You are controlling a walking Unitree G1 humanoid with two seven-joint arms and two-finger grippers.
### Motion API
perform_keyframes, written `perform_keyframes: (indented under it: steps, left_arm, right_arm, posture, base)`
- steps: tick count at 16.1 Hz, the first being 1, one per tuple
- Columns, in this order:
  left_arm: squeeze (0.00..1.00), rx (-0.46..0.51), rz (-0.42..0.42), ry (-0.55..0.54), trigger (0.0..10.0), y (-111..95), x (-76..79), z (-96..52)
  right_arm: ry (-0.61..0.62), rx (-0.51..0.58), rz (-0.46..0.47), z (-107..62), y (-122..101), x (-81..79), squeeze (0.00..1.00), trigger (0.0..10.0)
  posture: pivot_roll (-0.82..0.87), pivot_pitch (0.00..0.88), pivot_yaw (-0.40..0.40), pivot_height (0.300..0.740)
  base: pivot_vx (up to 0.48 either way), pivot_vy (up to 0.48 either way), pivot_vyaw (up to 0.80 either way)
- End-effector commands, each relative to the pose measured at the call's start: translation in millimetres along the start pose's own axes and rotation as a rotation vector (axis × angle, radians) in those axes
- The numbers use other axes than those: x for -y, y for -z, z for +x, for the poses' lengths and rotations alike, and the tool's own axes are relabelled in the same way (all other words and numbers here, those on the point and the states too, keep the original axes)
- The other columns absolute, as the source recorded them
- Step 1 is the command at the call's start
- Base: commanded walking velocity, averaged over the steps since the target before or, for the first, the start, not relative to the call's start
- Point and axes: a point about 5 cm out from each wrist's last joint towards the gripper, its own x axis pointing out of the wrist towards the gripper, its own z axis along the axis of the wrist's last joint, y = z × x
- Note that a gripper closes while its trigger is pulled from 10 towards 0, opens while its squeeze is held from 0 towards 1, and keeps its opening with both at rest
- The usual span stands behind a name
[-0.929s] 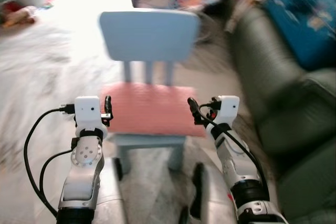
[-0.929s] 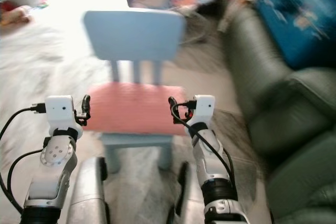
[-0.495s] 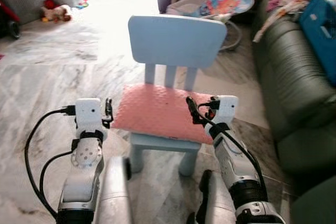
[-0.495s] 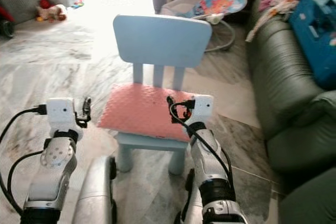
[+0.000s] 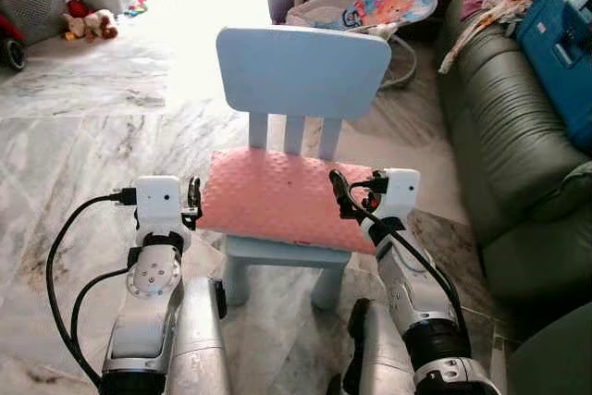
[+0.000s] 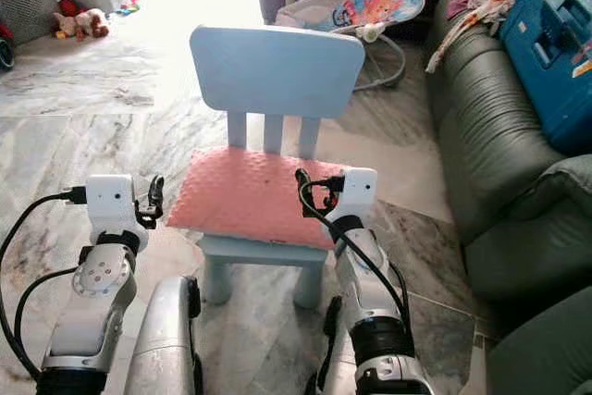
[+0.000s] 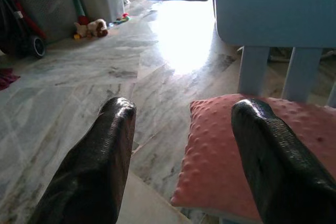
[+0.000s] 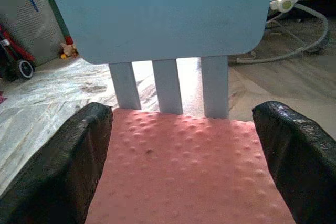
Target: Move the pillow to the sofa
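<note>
Both grippers raised, spread apart, empty, at the front edge of the pillow on the small chair.

Left gripper [image 5: 191, 203] sits at the pillow's left front corner, fingers [image 7: 100, 156] wide apart, one over floor, one over the pillow edge. Right gripper [image 5: 339, 193] hovers above the pillow's right front part, fingers [image 8: 79, 150] also wide apart, nothing held. Pillow [image 5: 277, 199] is salmon-pink, flat, rectangular, bumpy dotted texture, one small dark speck; lies on the seat of the light blue chair [image 5: 301, 69], overhanging the sides. Marble floor [image 5: 74, 154] underneath. Dark green sofa [image 5: 504, 127] to the right, blue case [image 5: 560, 39] and clothes on it. Baby bouncer [image 5: 365, 5] behind the chair; plush toy [image 5: 88, 23] far left.
</note>
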Motion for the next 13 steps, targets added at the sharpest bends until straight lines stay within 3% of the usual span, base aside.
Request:
perform_keyframes:
  steps: [1,4,9,13]
  left_arm:
    - [0.0,-0.012,-0.005,0.009,10.0,1.0,1.2,-0.9]
    - [0.0,0.008,-0.045,0.027,10.0,-1.8,3.5,-2.2]
    - [0.0,-0.002,-0.012,0.054,10.0,0.3,5.4,-4.2]
    - [0.0,-0.001,-0.015,0.067,10.0,0.0,6.8,-4.3]
  right_arm:
    - [0.0,0.01,-0.012,0.1,-4.6,0.8,0.0,10.0]
    - [0.005,0.009,-0.013,-0.2,-4.2,0.8,0.0,10.0]
    - [0.006,0.007,-0.013,-1.5,-3.6,0.4,0.0,10.0]
    - [0.006,0.006,-0.018,-1.4,-3.4,0.6,0.0,10.0]
  posture:
    - [0.08,0.0,-0.082,0.549]
    - [0.07,0.0,-0.082,0.549]
    - [0.07,0.0,-0.079,0.549]
    - [0.07,0.0,-0.08,0.549]
  base:
    - [0.0,0.0,0.0]
    - [0.0,0.0,0.0]
    - [0.0,0.0,0.0]
    - [0.367,0.0,0.0]
